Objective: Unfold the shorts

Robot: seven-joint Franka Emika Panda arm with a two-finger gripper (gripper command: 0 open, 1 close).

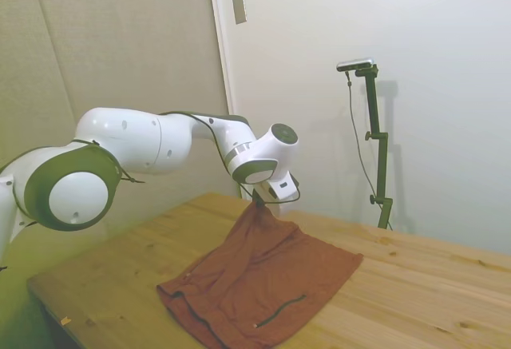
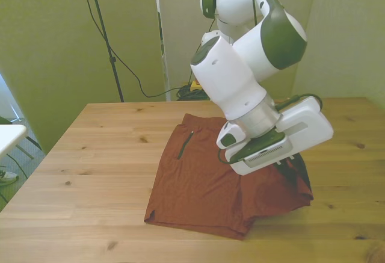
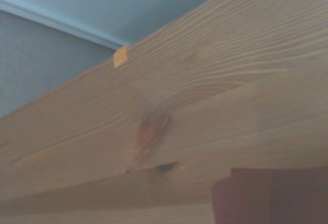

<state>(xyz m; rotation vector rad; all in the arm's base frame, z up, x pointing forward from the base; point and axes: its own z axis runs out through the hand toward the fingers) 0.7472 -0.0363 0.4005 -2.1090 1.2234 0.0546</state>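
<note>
**Q:** Where do you find the rust-brown fabric shorts right now?

**A:** You see them spread over the wooden tabletop, in the lower middle of the side view. One edge is drawn up into a peak at the centre of that frame, under the white arm's wrist. The rest lies mostly flat, with a dark pocket line showing near the lower edge.

**Q:** And from across the tabletop?

**A:** In the front view the shorts fill the lower centre. The pocket line sits on the flat part at the upper left of the cloth, and the cloth's right side disappears behind the wrist housing.

**Q:** What is the claw doing?

**A:** It meets the lifted peak of fabric, so you can read it as clamped on the shorts, though the fingers themselves are barely visible.

**Q:** Anything from the wrist camera?

**A:** Blurred wood grain with a knot, a small orange tag near the tabletop's edge, and a corner of the shorts.
</note>
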